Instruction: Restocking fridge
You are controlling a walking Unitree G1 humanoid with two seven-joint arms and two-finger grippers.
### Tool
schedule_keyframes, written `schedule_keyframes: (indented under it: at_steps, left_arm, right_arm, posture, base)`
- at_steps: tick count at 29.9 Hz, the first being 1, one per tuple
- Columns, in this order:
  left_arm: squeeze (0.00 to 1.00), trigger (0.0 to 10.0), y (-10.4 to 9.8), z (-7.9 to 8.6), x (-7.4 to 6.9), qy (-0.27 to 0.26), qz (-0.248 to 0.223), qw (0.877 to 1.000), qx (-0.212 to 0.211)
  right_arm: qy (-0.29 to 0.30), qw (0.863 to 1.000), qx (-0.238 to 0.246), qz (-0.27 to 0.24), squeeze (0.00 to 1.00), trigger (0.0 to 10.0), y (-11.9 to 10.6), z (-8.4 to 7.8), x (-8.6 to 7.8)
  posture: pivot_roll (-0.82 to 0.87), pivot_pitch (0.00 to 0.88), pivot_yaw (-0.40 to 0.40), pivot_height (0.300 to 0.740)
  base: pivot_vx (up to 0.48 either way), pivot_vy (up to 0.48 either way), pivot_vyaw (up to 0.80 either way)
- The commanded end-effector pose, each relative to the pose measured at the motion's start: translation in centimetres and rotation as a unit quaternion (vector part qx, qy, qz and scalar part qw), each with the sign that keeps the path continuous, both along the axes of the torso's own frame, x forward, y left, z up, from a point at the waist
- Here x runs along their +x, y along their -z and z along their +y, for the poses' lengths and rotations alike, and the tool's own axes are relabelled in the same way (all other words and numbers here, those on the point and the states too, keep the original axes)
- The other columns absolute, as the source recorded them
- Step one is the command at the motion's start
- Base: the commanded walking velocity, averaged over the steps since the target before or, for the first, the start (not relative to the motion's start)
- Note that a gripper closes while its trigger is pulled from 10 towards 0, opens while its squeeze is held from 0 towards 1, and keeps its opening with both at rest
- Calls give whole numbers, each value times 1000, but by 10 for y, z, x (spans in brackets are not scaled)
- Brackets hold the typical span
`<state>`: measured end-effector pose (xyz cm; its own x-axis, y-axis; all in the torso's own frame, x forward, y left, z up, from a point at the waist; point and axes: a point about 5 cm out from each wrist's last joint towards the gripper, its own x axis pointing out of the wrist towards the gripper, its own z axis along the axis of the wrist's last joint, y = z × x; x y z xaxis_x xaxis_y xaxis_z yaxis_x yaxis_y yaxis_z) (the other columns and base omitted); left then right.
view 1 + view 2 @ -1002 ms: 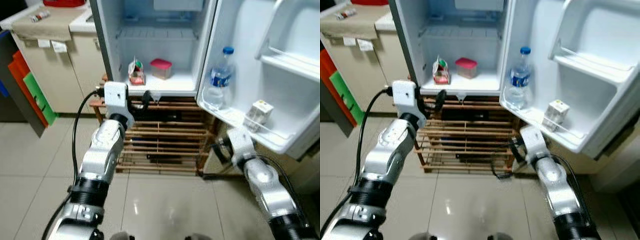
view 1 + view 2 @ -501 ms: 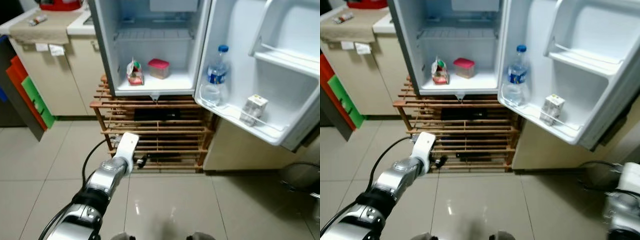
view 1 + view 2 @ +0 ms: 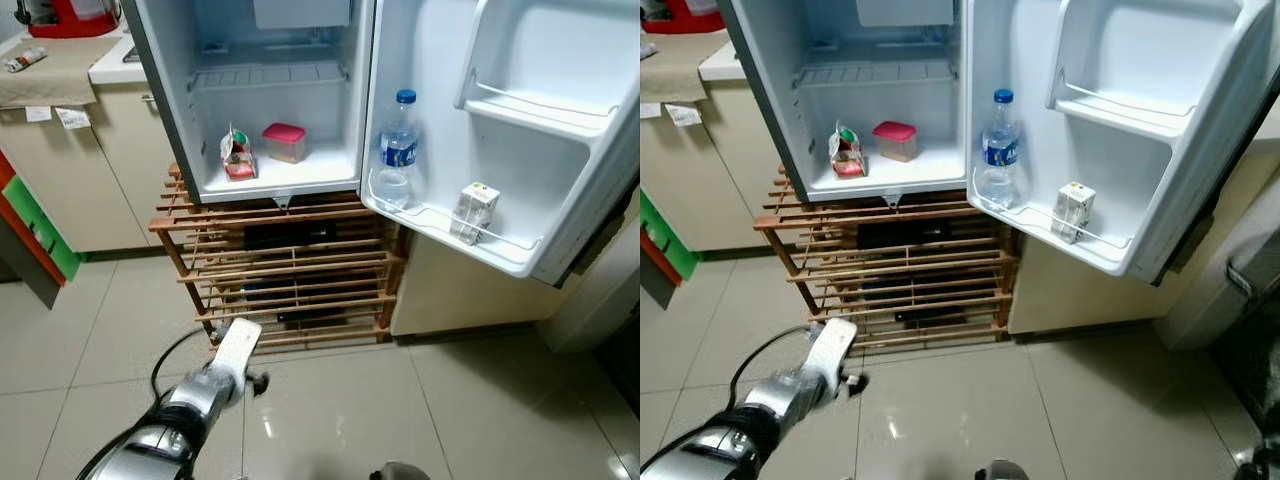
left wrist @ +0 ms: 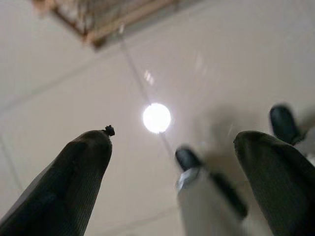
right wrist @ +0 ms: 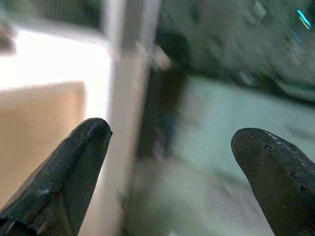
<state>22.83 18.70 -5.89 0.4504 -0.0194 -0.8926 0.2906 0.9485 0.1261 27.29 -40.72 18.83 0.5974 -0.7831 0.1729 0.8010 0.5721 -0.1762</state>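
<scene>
A small fridge stands on a slatted wooden rack with its door swung wide open to the right. On the floor of the fridge's inner space a small carton with a red and green print sits at the left, and just right of it, a little farther back, is a clear box with a red lid. Above them runs a wire shelf. In the door's lower bin a water bottle with a blue cap and blue label stands upright at the end nearest the fridge body, and a small white carton stands well apart from it toward the door's outer edge. The door's upper bin is above them.

To the left of the fridge is a pale cabinet with a worktop covered by a beige cloth, and something red stands at its far edge. Green and orange boards lean low at the far left.

The left arm hangs low over the pale tiled floor, in front of the rack and to its left. Its left pincer is spread wide, with nothing between the fingers; the shiny tiles and a bright reflected light lie beyond them. The right pincer is likewise spread and holds nothing, with a blurred pale upright edge and a dark area behind it.
</scene>
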Motion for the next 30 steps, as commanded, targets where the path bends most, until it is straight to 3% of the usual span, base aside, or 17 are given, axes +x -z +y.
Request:
schedule_keyframes:
  at_steps: [1, 6, 7, 10, 12, 13, 14, 15, 16, 18, 20, 21, 22, 24, 25, 27, 30]
  left_arm:
    - [0, 10000, 8, 11, -15, -9, 18, 999, 27]
    - [0, 10000, 16, 18, -31, -6, 38, 998, 42]
    - [0, 10000, 19, 20, -37, 1, 45, 998, 48]
    - [0, 10000, 21, 24, -42, 16, 49, 996, 66]
    - [0, 10000, 23, 33, -50, 64, 47, 989, 124]
    - [0, 10000, 23, 33, -50, 64, 47, 989, 124]
    - [0, 10000, 26, 37, -56, 103, 54, 982, 151]
    - [0, 10000, 33, 42, -78, 135, 93, 972, 167]
    - [0, 10000, 33, 42, -78, 135, 93, 972, 167]
    - [0, 10000, 38, 45, -93, 154, 120, 966, 171]
    - [0, 10000, 40, 47, -99, 198, 128, 953, 190]
    - [0, 10000, 40, 47, -101, 218, 128, 947, 197]
    - [0, 10000, 40, 47, -101, 218, 128, 947, 197]
    - [0, 10000, 40, 47, -101, 226, 125, 946, 197]
    - [0, 10000, 40, 47, -101, 228, 124, 946, 196]
    - [0, 10000, 40, 46, -100, 228, 120, 947, 192]
    - [0, 10000, 41, 47, -102, 219, 122, 950, 186]
  right_arm:
    - [-50, 998, -21, -31, 0, 10000, -20, 15, 14]
    - [-119, 992, -17, -48, 0, 10000, -29, 39, 30]
    - [-154, 987, -1, -53, 0, 10000, -29, 54, 36]
    - [-198, 978, 23, -61, 0, 10000, -27, 75, 42]
    - [-266, 961, 52, -52, 0, 10000, -20, 102, 48]
    - [-266, 961, 52, -52, 0, 10000, -20, 102, 48]
    - [-294, 952, 65, -52, 0, 10000, -19, 114, 49]
    - [-366, 925, 87, -54, 0, 10000, -21, 143, 47]
    - [-366, 925, 87, -54, 0, 10000, -21, 143, 47]
    - [-430, 893, 114, -61, 0, 10000, -27, 167, 43]
    - [-510, 840, 165, -77, 0, 10000, -39, 193, 34]
    - [-583, 785, 192, -76, 0, 10000, -47, 213, 24]
    - [-583, 785, 192, -76, 0, 10000, -47, 213, 24]
    - [-634, 744, 203, -59, 0, 10000, -50, 222, 14]
    - [-650, 730, 204, -49, 0, 10000, -49, 221, 10]
    - [-660, 719, 217, -36, 0, 10000, -45, 206, 6]
    - [-667, 697, 251, -78, 0, 10000, -56, 200, 5]
  posture:
    - [-153, 0, 23, 711]
    - [-153, 0, 23, 711]
    - [-154, 0, 23, 711]
    - [-154, 0, 24, 711]
    - [-152, 0, 24, 711]
    - [-152, 0, 24, 711]
    - [-152, 0, 27, 711]
    - [-163, 0, 39, 711]
    - [-163, 0, 39, 711]
    - [-167, 0, 44, 711]
    - [-168, 0, 46, 711]
    - [-168, 0, 47, 711]
    - [-168, 0, 47, 711]
    - [-169, 0, 49, 711]
    - [-169, 0, 49, 711]
    - [-168, 0, 47, 711]
    - [-168, 0, 47, 711]
  base:
    - [0, 0, 0]
    - [0, 0, 0]
    - [0, 0, 0]
    - [0, 0, 0]
    - [0, 0, 0]
    - [0, 0, 0]
    - [0, 0, 0]
    - [0, 0, 0]
    - [0, 0, 0]
    - [0, 0, 0]
    - [0, 0, 0]
    - [0, 0, 0]
    - [0, 0, 0]
    - [0, 0, 0]
    - [0, 0, 0]
    - [0, 0, 0]
    - [0, 0, 0]
